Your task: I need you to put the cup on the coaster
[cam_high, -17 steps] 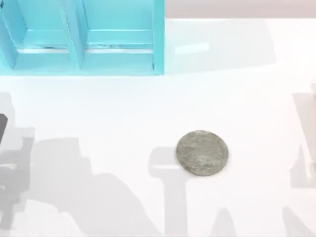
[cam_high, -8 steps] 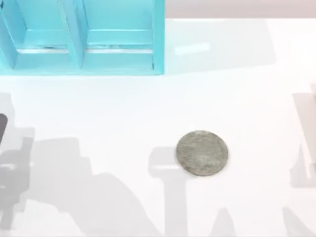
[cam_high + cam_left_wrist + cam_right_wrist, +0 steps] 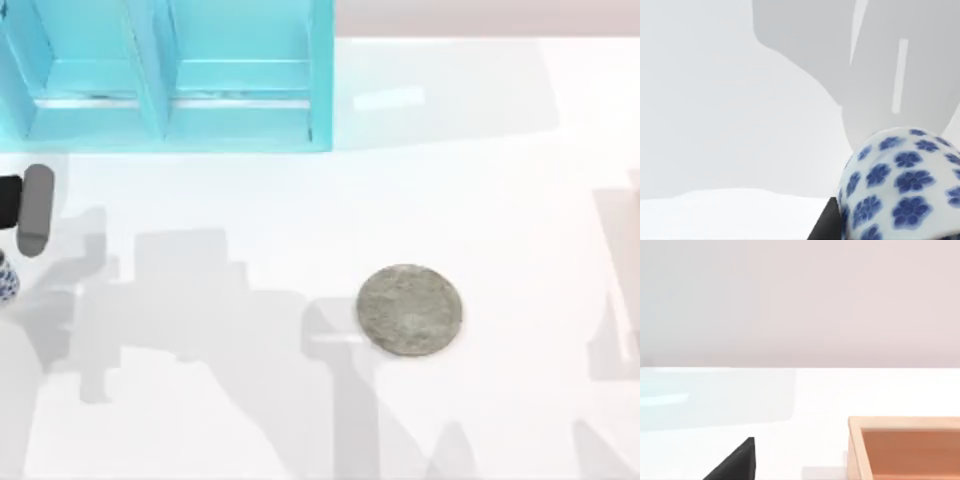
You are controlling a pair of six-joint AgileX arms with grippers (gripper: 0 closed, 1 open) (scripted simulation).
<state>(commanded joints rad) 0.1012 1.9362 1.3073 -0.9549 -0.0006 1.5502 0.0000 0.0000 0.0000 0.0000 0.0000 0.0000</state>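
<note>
Overhead on table (image 3: 300, 220); wrists close

Bright, even light floods the white tabletop (image 3: 480, 180), washing it nearly blank. Soft grey blocky shadows sprawl across its near half, one falling just left of the coaster (image 3: 410, 310). A pale glare patch sits right of the turquoise shelf (image 3: 170, 75). In the left wrist view the cup (image 3: 900, 185) looms close, slightly soft.

coaster (image 3: 410, 310) mid-table, cup (image 3: 5, 277) at far left edge, shelf unit (image 3: 165, 75) behind at left
</note>
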